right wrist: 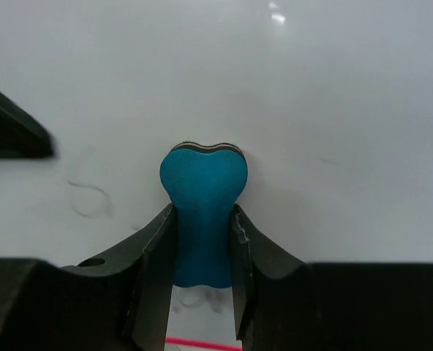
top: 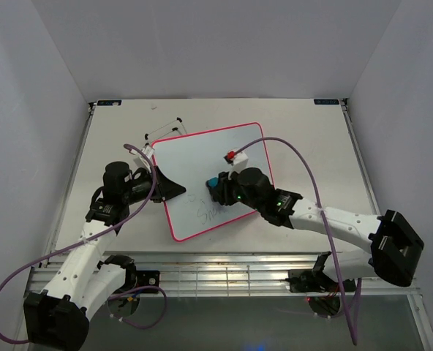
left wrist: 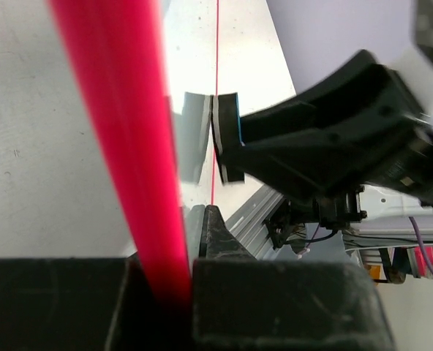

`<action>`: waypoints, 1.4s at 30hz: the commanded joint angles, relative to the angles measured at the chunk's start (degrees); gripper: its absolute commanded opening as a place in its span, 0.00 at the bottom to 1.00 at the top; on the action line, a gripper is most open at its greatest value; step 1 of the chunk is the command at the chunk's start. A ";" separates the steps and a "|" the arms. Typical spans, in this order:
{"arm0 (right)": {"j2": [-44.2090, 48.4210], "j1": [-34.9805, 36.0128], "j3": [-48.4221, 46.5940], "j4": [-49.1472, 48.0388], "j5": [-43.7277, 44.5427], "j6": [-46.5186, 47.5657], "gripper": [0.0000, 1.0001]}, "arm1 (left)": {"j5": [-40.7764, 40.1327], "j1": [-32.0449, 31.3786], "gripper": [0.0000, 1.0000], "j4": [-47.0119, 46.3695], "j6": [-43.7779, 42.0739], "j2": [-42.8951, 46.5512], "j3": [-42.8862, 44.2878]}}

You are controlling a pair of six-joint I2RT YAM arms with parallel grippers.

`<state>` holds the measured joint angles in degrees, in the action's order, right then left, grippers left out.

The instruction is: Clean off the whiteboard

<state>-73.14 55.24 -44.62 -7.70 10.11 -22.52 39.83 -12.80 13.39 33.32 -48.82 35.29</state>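
Note:
The whiteboard (top: 202,164), white with a pink-red frame, lies tilted on the table. Dark handwriting (top: 208,212) sits near its lower edge. My left gripper (top: 167,188) is shut on the board's left edge; in the left wrist view the red frame (left wrist: 129,131) runs down between the jaws. My right gripper (top: 218,187) is shut on the blue bone-shaped eraser (right wrist: 202,212), whose head rests on the white surface (right wrist: 333,110). Faint pen marks (right wrist: 88,197) lie to the eraser's left. The eraser also shows in the top view (top: 213,180) and the left wrist view (left wrist: 227,135).
A clear plastic holder (top: 162,133) lies on the table behind the board's upper left corner. A small red and white object (top: 235,156) sits on the right arm. Purple cables (top: 304,164) loop from both arms. A metal rail (top: 224,274) runs along the near edge.

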 commanded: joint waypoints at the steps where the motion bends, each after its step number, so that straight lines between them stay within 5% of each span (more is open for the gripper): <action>1: -5.33 7.93 -9.59 -1.63 14.91 -3.03 0.08 | -2.74 -0.65 0.00 4.81 -7.22 -0.84 -0.31; 7: -13.59 12.16 -13.91 0.23 16.61 -13.50 0.08 | -1.69 -0.65 0.00 4.54 -7.39 -0.75 -0.48; 28: -16.16 22.98 -10.93 7.62 21.35 -24.05 0.08 | -2.66 -0.74 0.00 4.45 -7.13 -0.75 -0.48; 42: 2.21 4.09 17.89 12.81 25.75 -26.18 0.08 | -1.43 -0.83 0.00 4.10 -7.13 -1.02 -0.57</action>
<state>-70.04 63.20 -32.73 -5.21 35.68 -49.45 39.86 -12.10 12.14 33.19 -49.82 35.16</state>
